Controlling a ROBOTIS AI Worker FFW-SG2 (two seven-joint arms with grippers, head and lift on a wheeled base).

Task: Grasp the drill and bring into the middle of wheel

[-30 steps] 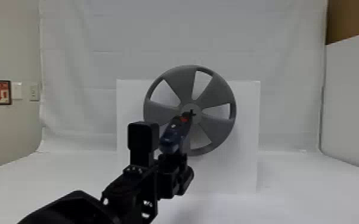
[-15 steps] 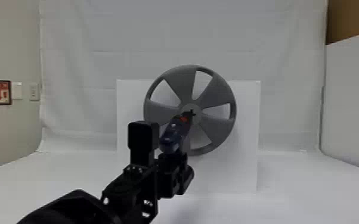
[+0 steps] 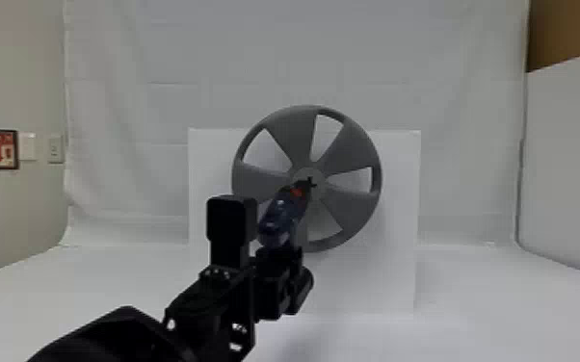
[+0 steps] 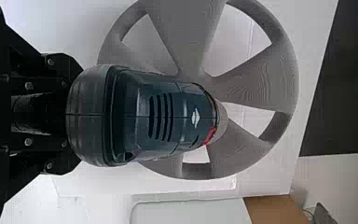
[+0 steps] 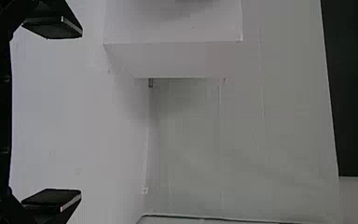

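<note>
The drill (image 3: 282, 216), dark blue with a red mark near its front, is held up by my left gripper (image 3: 279, 269), its nose against the hub of the grey spoked wheel (image 3: 351, 207) in the head view. I cannot tell whether the tip touches the hub. From the left wrist, the drill (image 4: 158, 116) covers part of the wheel (image 4: 256, 84), and my left gripper (image 4: 61, 114) is shut on the drill's lower part, fingertips hidden. My right gripper (image 5: 53, 114) stands open in the right wrist view, nothing between its fingers.
Behind the wheel stands a white box (image 3: 400, 231) on the white table (image 3: 472, 298). A white cloth backdrop (image 3: 159, 62) hangs farther back, and a white panel (image 3: 568, 168) rises at the right. The box's lower edge shows ahead of the right wrist.
</note>
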